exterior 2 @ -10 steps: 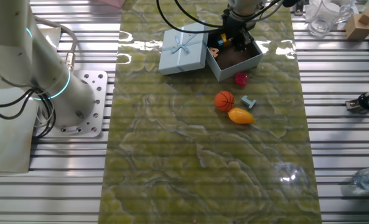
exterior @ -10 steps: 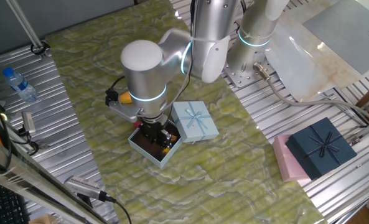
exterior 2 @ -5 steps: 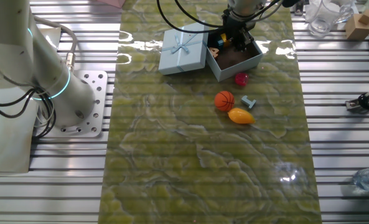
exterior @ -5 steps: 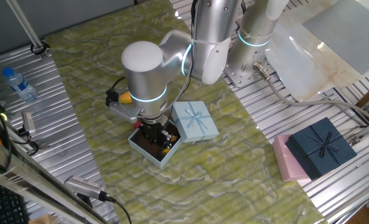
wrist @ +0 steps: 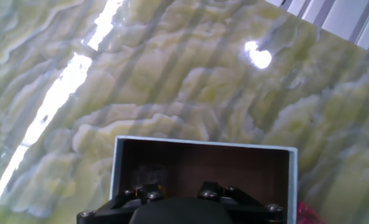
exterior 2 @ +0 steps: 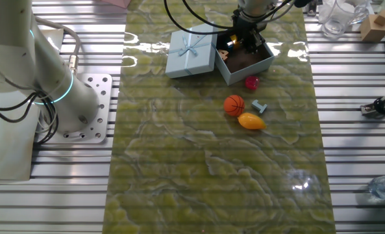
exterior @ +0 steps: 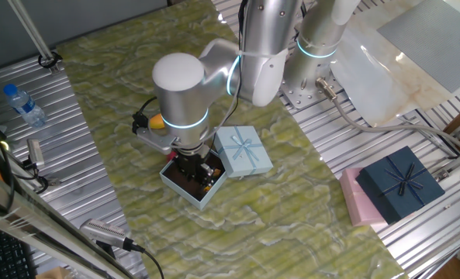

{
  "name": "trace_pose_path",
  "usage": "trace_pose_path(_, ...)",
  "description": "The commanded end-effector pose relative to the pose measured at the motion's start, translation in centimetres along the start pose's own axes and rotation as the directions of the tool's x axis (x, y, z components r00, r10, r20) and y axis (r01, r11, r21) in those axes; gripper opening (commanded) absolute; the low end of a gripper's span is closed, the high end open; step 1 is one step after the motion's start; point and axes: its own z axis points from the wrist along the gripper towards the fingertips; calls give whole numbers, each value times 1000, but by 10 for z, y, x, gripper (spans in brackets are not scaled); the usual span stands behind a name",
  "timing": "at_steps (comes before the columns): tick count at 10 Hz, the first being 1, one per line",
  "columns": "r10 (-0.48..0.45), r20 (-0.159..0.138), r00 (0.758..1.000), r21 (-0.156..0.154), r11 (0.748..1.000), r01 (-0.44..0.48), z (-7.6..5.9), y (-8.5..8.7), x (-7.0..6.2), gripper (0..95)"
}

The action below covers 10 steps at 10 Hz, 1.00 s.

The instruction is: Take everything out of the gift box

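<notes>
**Four toys out on the mat, gripper down in the gift box**

One gripper (exterior 2: 243,44) reaches down into the open gift box (exterior 2: 252,64); whether its fingers are wide, narrow or holding something cannot be told, since the arm covers them in one fixed view and the hand view shows only the black gripper base (wrist: 178,208) over the dark brown box floor (wrist: 203,168). Small yellow and orange bits (exterior 2: 228,43) show beside the gripper at the box's rim. The box sits near the table's far edge in the other fixed view, with its pale-blue lid (exterior 2: 191,52) just beside it, bow up. Out on the green mat (exterior 2: 211,169), a magenta piece (exterior 2: 251,82) lies just beside the box wall; an orange basketball (exterior 2: 234,105), a small grey-blue piece (exterior 2: 260,106) and a mango-like fruit (exterior 2: 251,121) lie close together nearer the middle. A dark navy box (exterior: 400,183) rests on a pink box (exterior: 358,200) at the table's edge
</notes>
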Motion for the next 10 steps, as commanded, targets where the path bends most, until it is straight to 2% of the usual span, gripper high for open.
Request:
trace_pose_path(1,-2,1,1000,19,1000,2,3,-5,-1,380)
trace_pose_path(2,-3,0,1000,21,1000,3,4,-7,-2,380)
trace_pose_path(3,-5,-5,1000,43,999,5,5,-12,-3,380)
trace_pose_path(5,-15,-7,1000,50,999,15,7,-20,-3,380)
trace_pose_path(6,-19,-21,1000,85,996,20,12,-26,-3,380)
trace_pose_path(8,-29,0,1000,87,996,28,19,-36,1,380)
trace_pose_path(9,-31,3,1000,76,997,31,15,-38,3,380)
trace_pose_path(10,-47,-5,999,82,996,47,5,-41,4,380)
